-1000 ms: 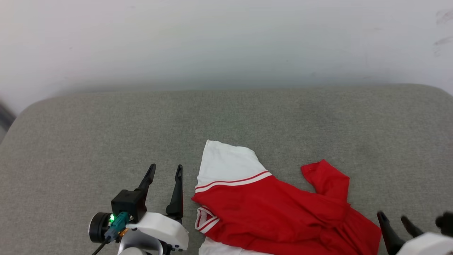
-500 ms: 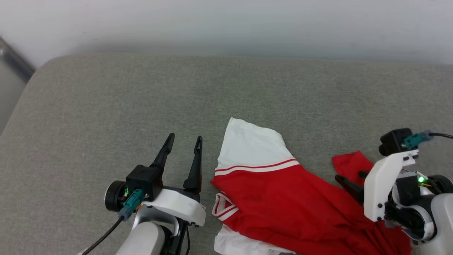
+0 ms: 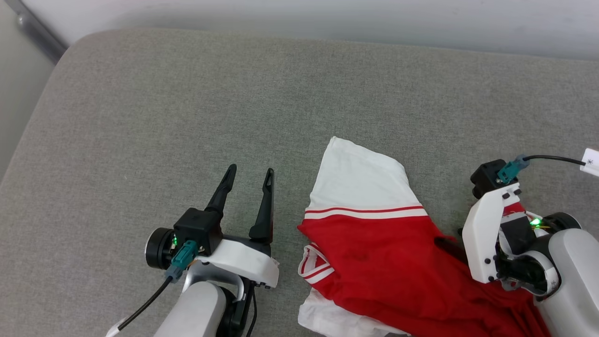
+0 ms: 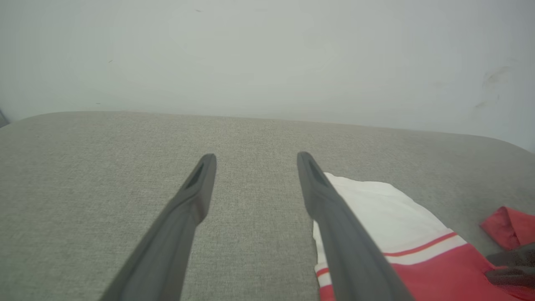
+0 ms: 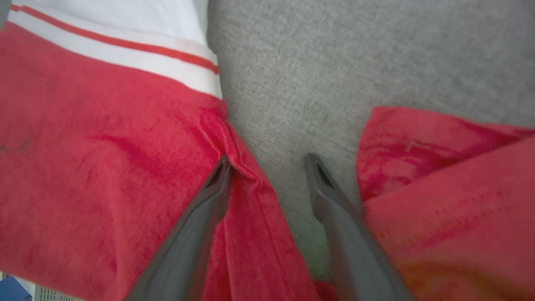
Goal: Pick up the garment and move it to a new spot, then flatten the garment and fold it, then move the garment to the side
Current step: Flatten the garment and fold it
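- On the grey woven-fabric padded surface (image 3: pixel 187 107), toward its near right part, lies the bright red thin-fabric sports jersey (image 3: pixel 374 262), spread but rumpled, its lower portion running off the bottom of the head view.
- A white panel (image 3: pixel 360 178) of the jersey points toward the pale wall (image 3: pixel 327 18); a red-and-white stripe trim (image 3: pixel 365 211) divides it from the red body.
- A red hem corner is folded beside the rest of the body, with a wedge of bare grey fabric between the two.
- Left end effector (image 3: pixel 250 170): fingers spread wide, nothing between them, held just beside the jersey's left edge. From the left wrist view its right finger overlaps the white panel's edge; contact cannot be confirmed.
- Right end effector (image 5: pixel 268 159): pointed down at the jersey, fingers apart. One fingertip (image 5: pixel 223 167) rests against a raised crease along the edge of the red body; the other stands over the bare grey wedge, just beside the hem corner. A ridge of red cloth lies between the fingers, but they are not closed on it.
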### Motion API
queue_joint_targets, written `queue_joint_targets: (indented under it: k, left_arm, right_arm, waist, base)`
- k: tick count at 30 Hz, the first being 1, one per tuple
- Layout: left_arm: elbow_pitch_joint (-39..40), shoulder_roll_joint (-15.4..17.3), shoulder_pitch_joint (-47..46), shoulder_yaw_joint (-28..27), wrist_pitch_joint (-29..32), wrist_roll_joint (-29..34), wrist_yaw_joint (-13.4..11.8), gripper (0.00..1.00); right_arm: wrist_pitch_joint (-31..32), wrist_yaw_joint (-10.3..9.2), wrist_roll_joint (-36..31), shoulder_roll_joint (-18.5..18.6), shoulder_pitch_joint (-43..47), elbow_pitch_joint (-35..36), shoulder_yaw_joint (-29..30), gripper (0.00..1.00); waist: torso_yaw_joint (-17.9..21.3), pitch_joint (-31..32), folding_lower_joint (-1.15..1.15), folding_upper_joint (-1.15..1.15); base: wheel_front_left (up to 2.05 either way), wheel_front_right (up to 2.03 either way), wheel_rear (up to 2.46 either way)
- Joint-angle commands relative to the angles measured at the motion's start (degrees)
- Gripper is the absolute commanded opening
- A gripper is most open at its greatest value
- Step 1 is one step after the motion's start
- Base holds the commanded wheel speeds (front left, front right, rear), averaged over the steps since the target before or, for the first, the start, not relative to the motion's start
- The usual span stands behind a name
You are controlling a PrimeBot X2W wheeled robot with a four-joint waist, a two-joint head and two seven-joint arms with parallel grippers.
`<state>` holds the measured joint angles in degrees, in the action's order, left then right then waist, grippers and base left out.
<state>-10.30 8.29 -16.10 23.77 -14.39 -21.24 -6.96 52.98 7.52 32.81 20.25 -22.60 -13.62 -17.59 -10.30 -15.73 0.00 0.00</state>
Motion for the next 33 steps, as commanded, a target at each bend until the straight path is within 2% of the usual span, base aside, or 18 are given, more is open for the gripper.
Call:
queue_joint_targets:
  k: [1, 5, 10, 14, 18, 22, 25, 30, 31, 33]
  left_arm:
    - [-0.1, -0.3, -0.8, 0.0, -0.4, 0.3, 0.2, 1.0]
    - [-0.9, -0.5, -0.6, -0.1, -0.5, 0.2, 0.2, 1.0]
    - [-1.6, -0.5, 0.5, -0.1, -0.6, 0.2, 0.2, 1.0]
    - [-1.7, 0.1, 1.1, -0.5, -0.7, 0.0, 0.1, 1.0]
    - [-1.7, 0.7, 1.9, -0.5, -0.7, -0.2, 0.0, 1.0]
    - [-1.6, 1.1, 2.9, -0.5, -0.4, -0.5, -0.3, 1.0]
    - [-1.3, 1.4, 3.2, -0.5, -0.1, -0.7, -0.4, 1.0]
    - [-0.9, 2.0, 4.0, -0.4, 0.7, -0.9, -0.7, 1.0]
    - [-0.8, 2.2, 4.0, -0.5, 0.9, -1.0, -0.8, 1.0]
    - [-0.5, 2.5, 4.3, -0.6, 1.1, -1.1, -1.0, 1.0]
  right_arm:
    - [1.0, -0.06, 0.3, -0.4, 1.8, -2.7, -2.1, 0.0]
    - [-3.0, -0.03, 2.0, 0.4, -0.7, -1.4, -3.6, 0.0]
    - [-11.6, -0.04, 0.6, 2.5, -4.7, 0.1, -1.5, 0.0]
    - [-17.4, -0.04, -2.1, 2.9, -5.8, -0.3, 3.5, 0.0]
    - [-20.4, -0.04, -4.9, 2.1, -1.7, -0.6, 11.4, 0.0]
    - [-22.7, -0.04, -7.8, -0.4, 5.4, 0.2, 21.0, 0.0]
    - [-23.3, -0.04, -10.6, -3.9, 12.4, 1.1, 27.7, 0.0]
    - [-24.1, -0.04, -12.9, -11.4, 22.1, 2.7, 32.9, 0.0]
    - [-24.0, -0.03, -13.0, -12.8, 23.6, 3.2, 32.8, 0.05]
    - [-24.7, -0.04, -13.6, -14.2, 25.6, 3.9, 32.8, 0.49]
  waist:
    - [-0.1, -0.1, 0.0, 0.0]
    - [-0.2, 0.5, 0.0, 0.0]
    - [0.6, 2.6, 0.0, 0.0]
    - [2.0, 4.0, 0.0, 0.0]
    - [3.4, 5.1, 0.0, 0.0]
    - [4.8, 5.8, 0.0, 0.0]
    - [5.8, 6.2, 0.0, 0.0]
    - [7.0, 7.0, 0.0, 0.0]
    - [7.2, 7.1, 0.0, 0.0]
    - [7.6, 7.4, 0.0, 0.0]
  base:
    - [0.0, 0.0, 0.0]
    - [0.0, 0.0, 0.0]
    - [0.0, 0.0, 0.0]
    - [0.0, 0.0, 0.0]
    - [0.0, 0.0, 0.0]
    - [0.0, 0.0, 0.0]
    - [0.0, 0.0, 0.0]
    - [0.0, 0.0, 0.0]
    - [0.0, 0.0, 0.0]
    - [0.0, 0.0, 0.0]
